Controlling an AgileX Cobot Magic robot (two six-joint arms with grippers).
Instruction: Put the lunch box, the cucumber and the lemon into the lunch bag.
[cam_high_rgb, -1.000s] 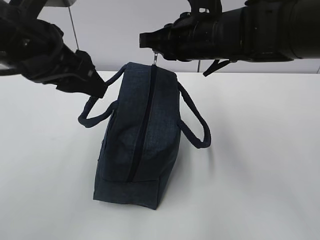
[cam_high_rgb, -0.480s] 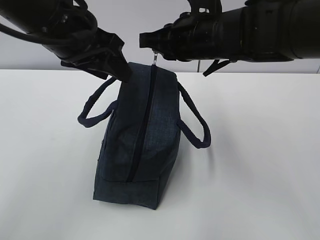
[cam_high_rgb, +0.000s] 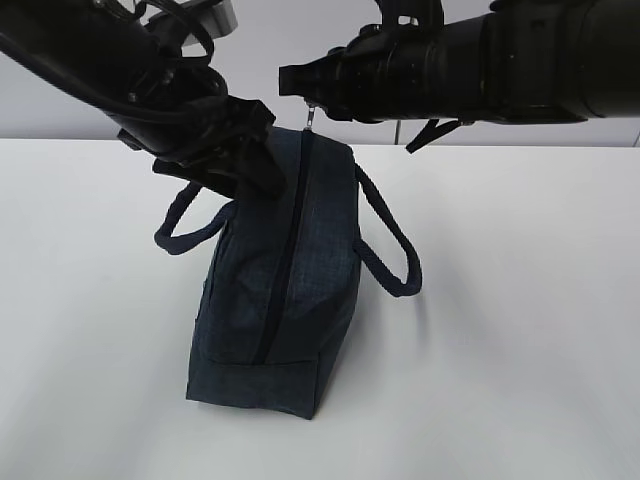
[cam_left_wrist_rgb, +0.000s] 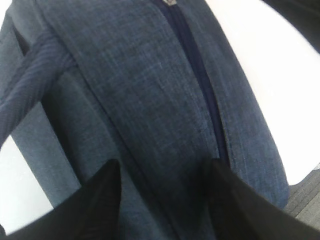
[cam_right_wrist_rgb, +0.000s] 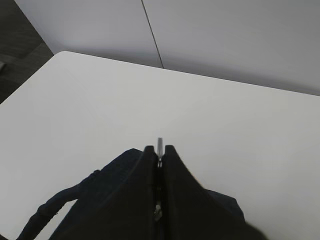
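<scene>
Lunch bag upright mid-table, long axis running from the near end toward the far wall, zipper shut along the top ridge. Silver ring pull at the far end, pinched in the closed right gripper. Left gripper half open, pressed against the bag's upper left flank, fingers spread over fabric.

Boxy dark navy fabric lunch bag upright on white table, zipper closed. Right gripper pinches silver ring pull. Left gripper against bag's upper left side.
</scene>
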